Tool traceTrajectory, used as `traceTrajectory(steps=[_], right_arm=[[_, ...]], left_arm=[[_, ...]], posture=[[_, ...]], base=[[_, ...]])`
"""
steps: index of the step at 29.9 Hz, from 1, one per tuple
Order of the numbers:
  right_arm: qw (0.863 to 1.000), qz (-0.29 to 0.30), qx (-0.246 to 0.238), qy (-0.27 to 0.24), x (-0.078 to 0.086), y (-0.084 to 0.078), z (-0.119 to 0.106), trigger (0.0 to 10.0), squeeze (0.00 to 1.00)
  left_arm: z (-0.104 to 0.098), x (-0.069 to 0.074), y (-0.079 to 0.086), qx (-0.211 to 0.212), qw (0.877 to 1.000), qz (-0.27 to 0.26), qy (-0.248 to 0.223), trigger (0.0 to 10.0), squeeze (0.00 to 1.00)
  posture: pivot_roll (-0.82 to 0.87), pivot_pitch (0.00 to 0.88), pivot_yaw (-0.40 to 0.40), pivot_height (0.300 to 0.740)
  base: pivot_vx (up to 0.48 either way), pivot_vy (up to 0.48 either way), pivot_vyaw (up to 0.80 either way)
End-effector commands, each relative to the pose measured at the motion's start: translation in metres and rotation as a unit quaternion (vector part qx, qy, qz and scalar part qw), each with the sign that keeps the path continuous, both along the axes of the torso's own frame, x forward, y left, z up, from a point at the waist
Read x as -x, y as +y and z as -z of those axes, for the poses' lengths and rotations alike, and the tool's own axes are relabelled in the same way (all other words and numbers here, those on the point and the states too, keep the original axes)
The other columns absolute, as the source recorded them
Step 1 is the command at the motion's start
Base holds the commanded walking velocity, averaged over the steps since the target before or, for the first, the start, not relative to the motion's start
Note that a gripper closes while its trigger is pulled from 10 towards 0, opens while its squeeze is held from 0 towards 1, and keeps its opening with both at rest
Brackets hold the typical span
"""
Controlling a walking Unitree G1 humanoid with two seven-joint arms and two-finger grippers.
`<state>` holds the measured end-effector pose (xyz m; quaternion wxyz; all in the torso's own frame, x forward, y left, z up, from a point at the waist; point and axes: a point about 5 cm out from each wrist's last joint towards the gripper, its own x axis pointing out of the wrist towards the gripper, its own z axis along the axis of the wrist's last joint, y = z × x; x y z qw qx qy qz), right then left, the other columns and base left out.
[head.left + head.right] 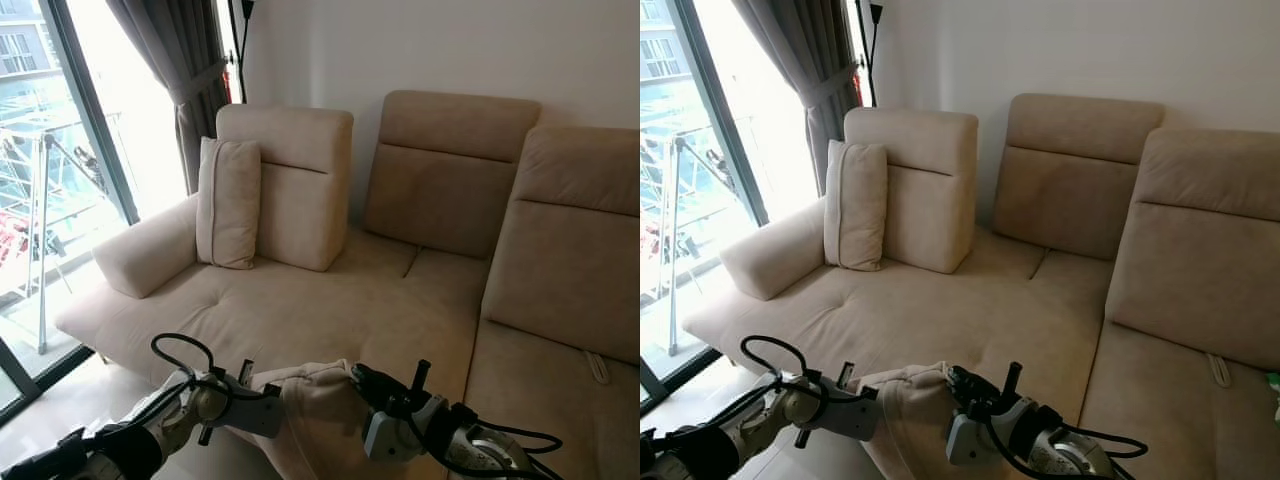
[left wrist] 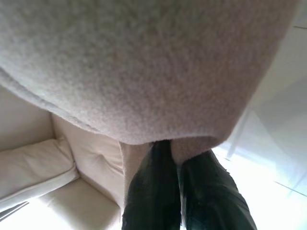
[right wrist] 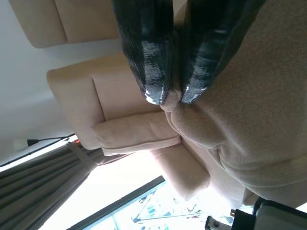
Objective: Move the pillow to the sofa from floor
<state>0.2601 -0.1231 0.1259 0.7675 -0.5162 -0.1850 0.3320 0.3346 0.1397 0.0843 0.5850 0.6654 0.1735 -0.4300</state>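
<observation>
Against the white wall, a beige corner sofa (image 1: 330, 300) spreads across the room, its seat bare in the middle and three tall back cushions standing along the rear. At its left end a second cushion (image 1: 228, 202) stands upright, leaning on the nearest back cushion beside the low armrest. Left of that hang a dark curtain (image 1: 185, 60) and a bright balcony window (image 1: 60, 150).

Low in front of the seat's front edge, the pillow (image 1: 320, 415) (same beige fabric as the sofa) hangs in the air between the two arms, off the floor and not yet on the seat. The left gripper (image 2: 178, 165) pinches its left edge, the black fingers nearly together with fabric folded over them. The right gripper (image 3: 169, 98) nips a fold at the pillow's upper right corner, fingertips closed tight on the cloth.
</observation>
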Motion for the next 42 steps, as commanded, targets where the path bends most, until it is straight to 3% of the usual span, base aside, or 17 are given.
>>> traceTrajectory(steps=[1,2,5,8,17,25,29,36,42], right_arm=[[0.998,-0.009,-0.035,-0.055,-0.001,0.006,-0.022,10.0,0.00],[0.998,-0.004,-0.040,-0.056,-0.002,0.005,-0.022,10.0,0.00],[0.998,-0.004,-0.040,-0.056,-0.002,0.005,-0.022,10.0,0.00],[0.997,0.004,-0.049,-0.056,-0.002,0.006,-0.022,10.0,0.00],[0.997,0.015,-0.057,-0.054,-0.003,0.005,-0.022,10.0,0.00],[0.997,0.017,-0.060,-0.055,-0.004,0.005,-0.023,10.0,0.00],[0.996,0.026,-0.065,-0.055,-0.006,0.004,-0.024,10.0,0.00],[0.996,0.025,-0.067,-0.058,-0.007,0.004,-0.026,10.0,0.00],[0.996,0.016,-0.067,-0.056,-0.006,0.006,-0.025,10.0,0.00]], left_arm=[[-0.005,-0.004,-0.004,0.007,1.000,0.001,-0.020,2.7,0.00],[-0.008,-0.008,-0.006,0.015,0.999,-0.007,-0.038,10.0,0.00],[-0.008,-0.008,-0.006,0.015,0.999,-0.007,-0.038,10.0,0.00],[-0.017,-0.015,-0.008,0.029,0.997,-0.018,-0.071,10.0,0.00],[-0.038,-0.023,-0.014,0.038,0.993,-0.006,-0.112,10.0,0.00],[-0.041,-0.025,-0.014,0.045,0.992,-0.012,-0.121,10.0,0.00],[-0.045,-0.027,-0.018,0.085,0.989,-0.028,-0.117,10.0,0.00],[-0.045,-0.027,-0.023,0.107,0.988,-0.034,-0.107,10.0,0.00],[-0.047,-0.027,-0.027,0.116,0.987,-0.027,-0.104,10.0,0.00]], posture=[[-0.02,0.000,0.063,0.733],[-0.01,0.000,0.061,0.733],[-0.01,0.000,0.061,0.733],[-0.01,0.000,0.060,0.733],[-0.01,0.000,0.060,0.733],[-0.01,0.000,0.059,0.733],[-0.01,0.000,0.057,0.733],[-0.01,0.000,0.054,0.733],[-0.01,0.000,0.057,0.733]], base=[[0.000,0.000,0.00],[0.000,0.000,0.00],[0.000,0.000,0.00],[0.000,0.000,0.00],[0.000,0.000,-0.63],[0.000,0.000,-0.73],[0.000,0.000,-0.79],[0.000,0.000,-0.80],[0.000,0.000,0.00]])
